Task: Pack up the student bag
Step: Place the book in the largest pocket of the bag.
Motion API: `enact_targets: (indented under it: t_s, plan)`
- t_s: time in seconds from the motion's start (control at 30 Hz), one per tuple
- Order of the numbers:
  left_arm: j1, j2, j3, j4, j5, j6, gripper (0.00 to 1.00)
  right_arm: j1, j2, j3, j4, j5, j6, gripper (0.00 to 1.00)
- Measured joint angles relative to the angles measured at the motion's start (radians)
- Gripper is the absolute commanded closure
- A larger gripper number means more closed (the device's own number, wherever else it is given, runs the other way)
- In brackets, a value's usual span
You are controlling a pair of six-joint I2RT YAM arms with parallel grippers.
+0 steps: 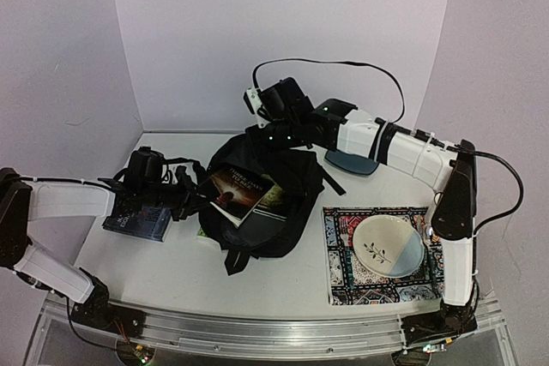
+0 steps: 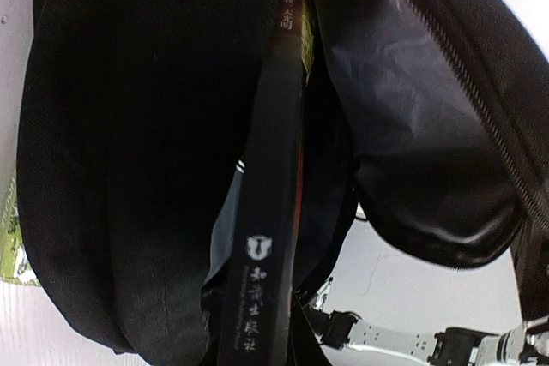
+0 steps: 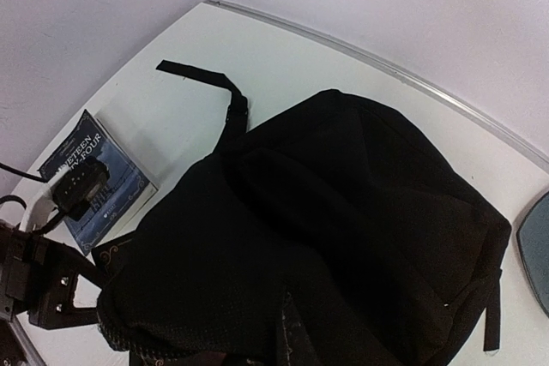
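Observation:
The student bag (image 1: 283, 231) lies open in the middle of the table, black and rounded, with two books poking out of its mouth: a brown one (image 1: 236, 190) and a dark green one (image 1: 271, 203). My left gripper (image 1: 199, 198) is at the bag's left rim, by the brown book's corner. Its wrist view looks into the bag (image 2: 129, 169), where a dark book spine (image 2: 262, 272) with white characters runs down to the hidden jaws. My right gripper (image 1: 268, 136) is shut on the bag's far top edge. Black fabric (image 3: 343, 212) hides its fingers.
A blue book (image 1: 137, 222) (image 3: 81, 145) lies flat on the table under my left arm. At right, a patterned mat (image 1: 339, 272) carries a white and blue plate (image 1: 388, 246). A blue-grey plate (image 1: 347, 163) (image 3: 536, 250) sits behind the bag, under my right arm.

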State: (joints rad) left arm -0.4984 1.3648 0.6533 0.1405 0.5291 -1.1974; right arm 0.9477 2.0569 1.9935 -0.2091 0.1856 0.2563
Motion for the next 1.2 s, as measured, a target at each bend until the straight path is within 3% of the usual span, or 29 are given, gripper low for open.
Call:
enact_targets:
  t_s: [0.47, 0.97, 1.03, 1.2]
  plan:
    - [-0.171, 0.182, 0.137, 0.048, -0.206, -0.063, 1.0, 0.037, -0.007, -0.014, 0.008, -0.01, 0.019, 1.0]
    - [-0.241, 0.414, 0.321, 0.129, -0.428, -0.156, 1.0, 0.051, -0.017, -0.029, 0.026, 0.017, 0.03, 1.0]
    - [-0.253, 0.45, 0.35, 0.138, -0.451, -0.158, 0.94, 0.051, -0.018, -0.029, 0.028, 0.022, 0.029, 1.0]
    - [-0.271, 0.475, 0.362, 0.155, -0.501, -0.136, 0.6, 0.051, -0.019, -0.036, 0.034, 0.034, 0.027, 1.0]
